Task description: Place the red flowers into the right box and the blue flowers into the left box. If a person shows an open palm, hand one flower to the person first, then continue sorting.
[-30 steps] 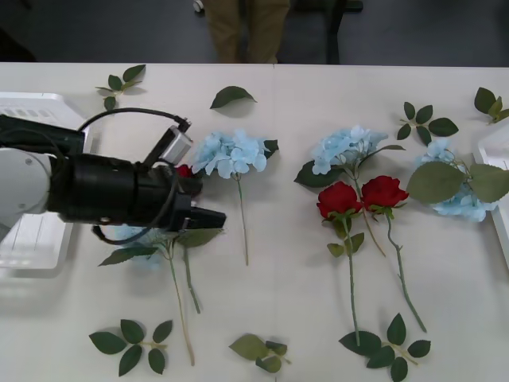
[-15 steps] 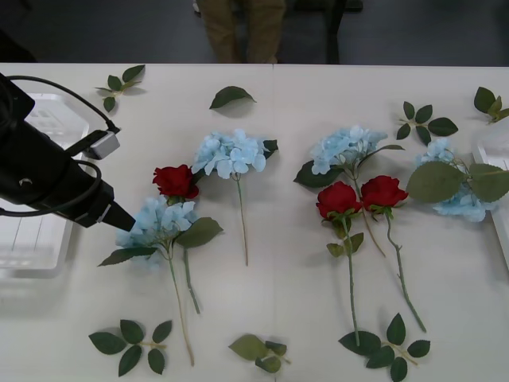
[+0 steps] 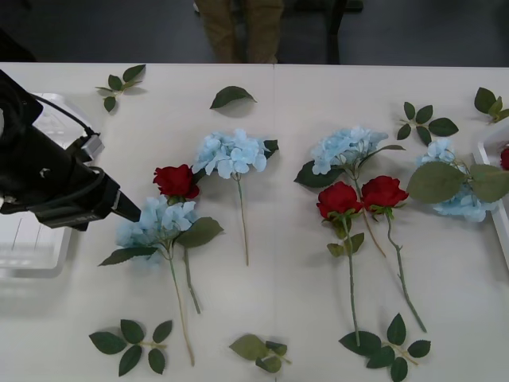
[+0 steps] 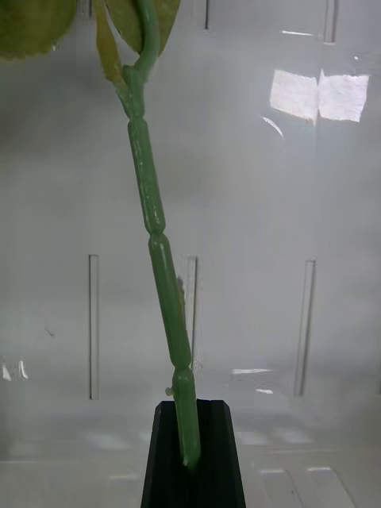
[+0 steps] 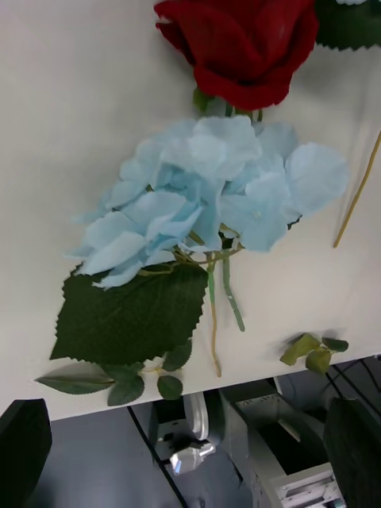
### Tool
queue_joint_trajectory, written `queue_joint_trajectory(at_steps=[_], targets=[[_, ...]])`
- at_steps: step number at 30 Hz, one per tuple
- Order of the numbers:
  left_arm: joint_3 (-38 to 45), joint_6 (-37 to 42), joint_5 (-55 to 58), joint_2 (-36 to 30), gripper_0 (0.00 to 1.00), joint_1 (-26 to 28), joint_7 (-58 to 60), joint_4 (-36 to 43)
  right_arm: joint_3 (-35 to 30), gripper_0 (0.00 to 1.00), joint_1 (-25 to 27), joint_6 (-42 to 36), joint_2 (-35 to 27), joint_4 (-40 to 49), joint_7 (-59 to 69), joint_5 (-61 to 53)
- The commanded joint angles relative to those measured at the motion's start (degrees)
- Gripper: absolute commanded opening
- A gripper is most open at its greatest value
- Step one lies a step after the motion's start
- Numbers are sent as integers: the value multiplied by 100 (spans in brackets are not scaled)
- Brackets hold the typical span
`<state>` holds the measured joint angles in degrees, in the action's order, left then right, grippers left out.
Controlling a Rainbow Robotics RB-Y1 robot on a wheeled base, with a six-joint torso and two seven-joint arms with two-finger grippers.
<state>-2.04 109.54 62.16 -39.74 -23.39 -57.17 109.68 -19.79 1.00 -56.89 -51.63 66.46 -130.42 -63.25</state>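
Flowers lie scattered across the white table (image 3: 286,286) in your front view. Your left gripper (image 3: 131,212) sits at the left of the frame with its black fingers spread open, their tips near the edge of a blue flower (image 3: 159,223) at centre left. In the left wrist view that same pale cluster (image 5: 206,190) fills the middle, with a red rose (image 5: 238,48) touching it at the top and one broad serrated leaf (image 5: 131,313) below.

Your right gripper (image 4: 190,452) is closed on a thin, knobbly green plastic stem (image 4: 159,262), held over the slotted white floor of the right box (image 4: 278,238). In the front view that box (image 3: 497,219) is a raised white rim at the right edge, with a speck of red (image 3: 505,157) just inside it.

The left box (image 3: 36,259) is a shallow white tray at the left edge, partly behind your left arm.

Elsewhere on the table: another blue cluster (image 3: 231,153) at centre, two roses (image 3: 339,198) side by side right of centre, and two more blue clusters (image 3: 346,147) at the upper right. Loose green leaf sprigs (image 3: 131,342) dot the surface.

Beyond the far edge is a dark floor, with a person's tan trousers (image 3: 242,28) at top centre.
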Motion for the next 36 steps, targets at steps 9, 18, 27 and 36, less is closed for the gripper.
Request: queue_joint_trajectory(at_steps=[9,18,27,36], targets=[[-2204,46,-1321,-86,100,484,2280,1521,-60,74,-276,-375,109,-19,140,-346],[-2705,-565,-2771,-95,100,1170,2262,1477,-869,75,-1023,-2036,118,-63,561,-496],[-3355,-1189,-3957,468,100,1090,2465,748,-974,74,-2535,-2968,-32,-994,1906,-302],[-3417,-1874,-4326,1039,100,783,2579,-272,-280,74,-4011,-2933,48,-1979,3154,339]])
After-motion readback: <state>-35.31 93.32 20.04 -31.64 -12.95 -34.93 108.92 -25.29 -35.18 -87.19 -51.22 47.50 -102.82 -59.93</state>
